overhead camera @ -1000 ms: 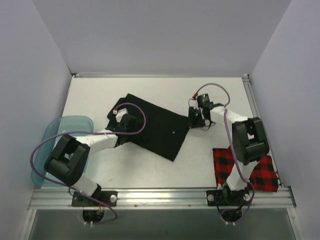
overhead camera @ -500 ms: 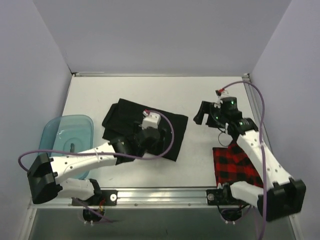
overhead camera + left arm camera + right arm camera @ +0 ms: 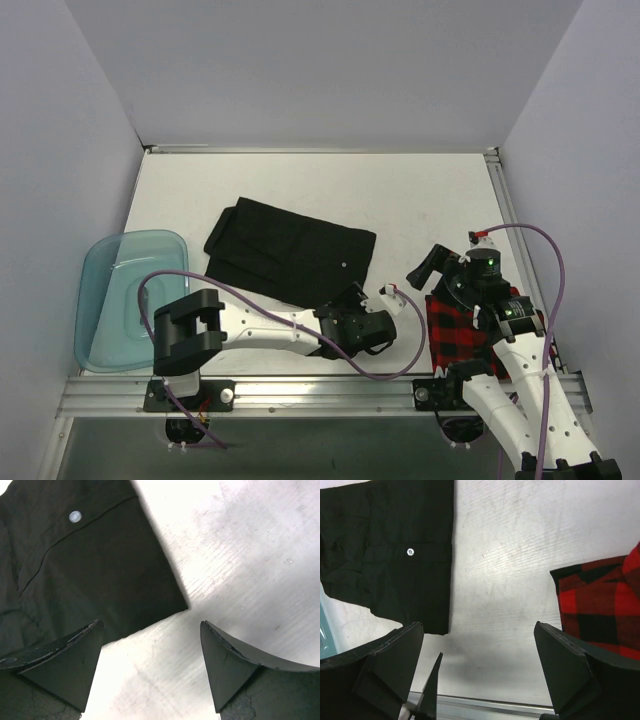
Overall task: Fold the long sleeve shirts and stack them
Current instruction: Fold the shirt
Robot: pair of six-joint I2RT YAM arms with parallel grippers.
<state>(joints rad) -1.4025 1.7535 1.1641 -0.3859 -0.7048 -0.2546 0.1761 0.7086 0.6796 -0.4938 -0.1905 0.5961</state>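
Observation:
The black long sleeve shirt (image 3: 290,255) lies folded flat in the middle of the table, with a white button (image 3: 75,516) showing on it. The red-and-black check shirt (image 3: 462,330) lies folded at the near right, partly under my right arm. My left gripper (image 3: 360,308) hovers open just off the black shirt's near right corner (image 3: 170,600), with nothing between its fingers. My right gripper (image 3: 426,270) is open and empty over bare table, between the black shirt (image 3: 395,555) and the check shirt (image 3: 605,600).
A translucent teal tub (image 3: 125,295) stands at the near left. The metal rail (image 3: 320,392) runs along the near table edge. White walls close in the back and both sides.
Both grippers opened and let go of the black shirt, which now lies folded. Both arms pulled back toward the near edge, the left one swinging right, the right one toward the check shirt.

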